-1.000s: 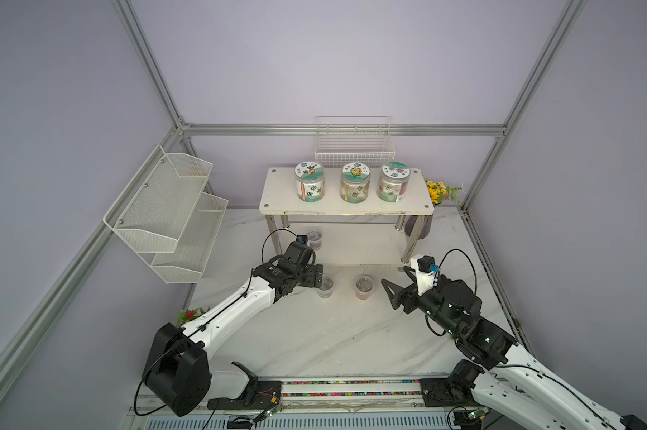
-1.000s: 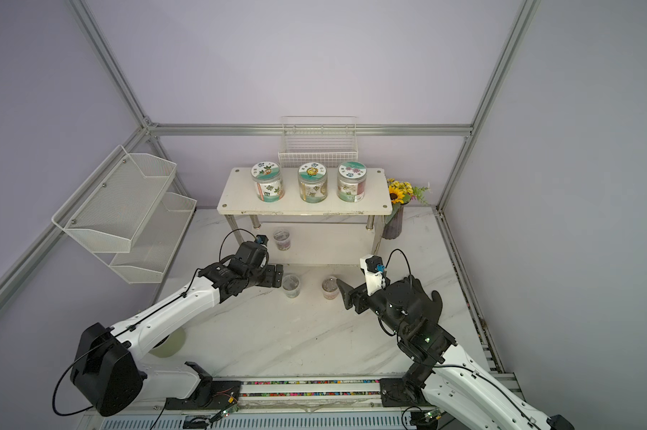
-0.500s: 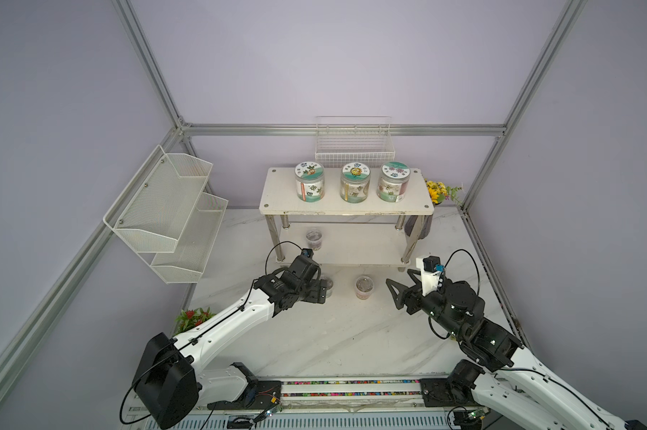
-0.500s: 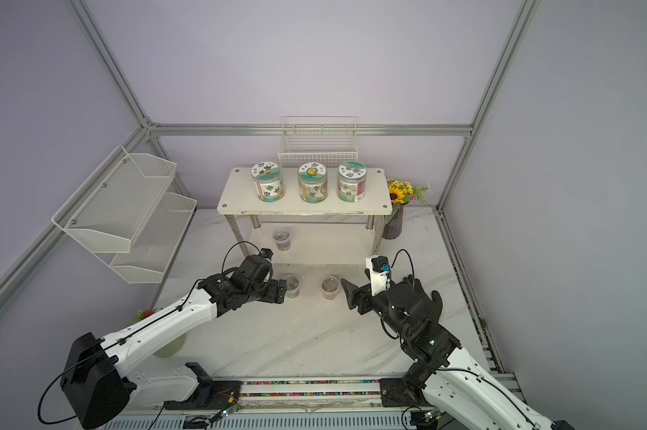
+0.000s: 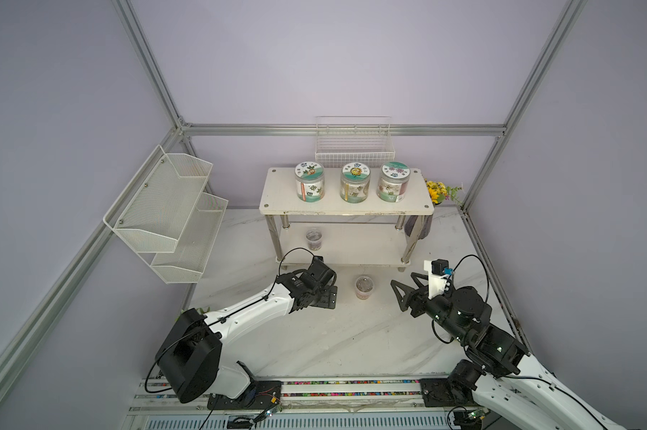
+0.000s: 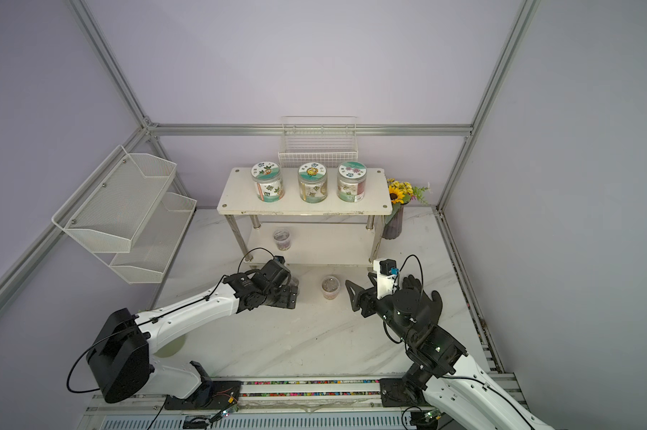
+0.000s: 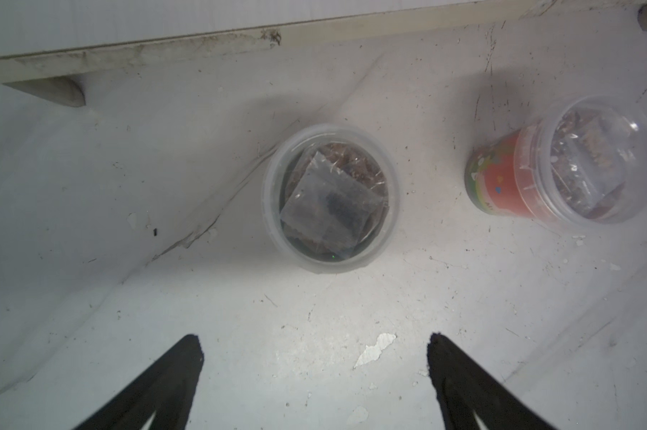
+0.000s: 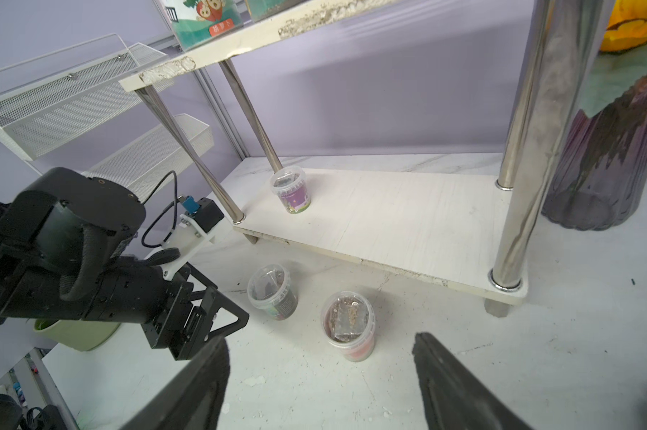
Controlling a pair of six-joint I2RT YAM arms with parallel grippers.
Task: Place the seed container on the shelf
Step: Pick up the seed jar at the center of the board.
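The shelf (image 5: 346, 213) (image 6: 307, 213) stands at the back on shiny legs. One purple-labelled seed container (image 5: 314, 238) (image 8: 291, 190) sits on its lower board (image 8: 407, 227). Two more stand on the table in front: a dark-labelled one (image 7: 331, 197) (image 8: 271, 292) and a red-labelled one (image 5: 364, 287) (image 6: 330, 286) (image 7: 575, 167) (image 8: 348, 324). My left gripper (image 5: 324, 294) (image 6: 290, 294) (image 7: 314, 350) hangs open above the dark one, touching nothing, and hides it in a top view. My right gripper (image 5: 402, 281) (image 6: 357, 281) (image 8: 320, 350) is open, just right of the red one, holding nothing.
Three big labelled jars (image 5: 354, 183) line the shelf's top board. A wire basket (image 5: 354, 149) hangs on the back wall and a mesh two-bin rack (image 5: 169, 212) on the left wall. A purple vase of sunflowers (image 6: 393, 223) stands right of the shelf. A green pot (image 8: 76, 333) sits under the left arm.
My left gripper has drawn back toward the front and now covers the dark-labelled container from above. My right gripper has shifted slightly right, its jaws a little narrower.
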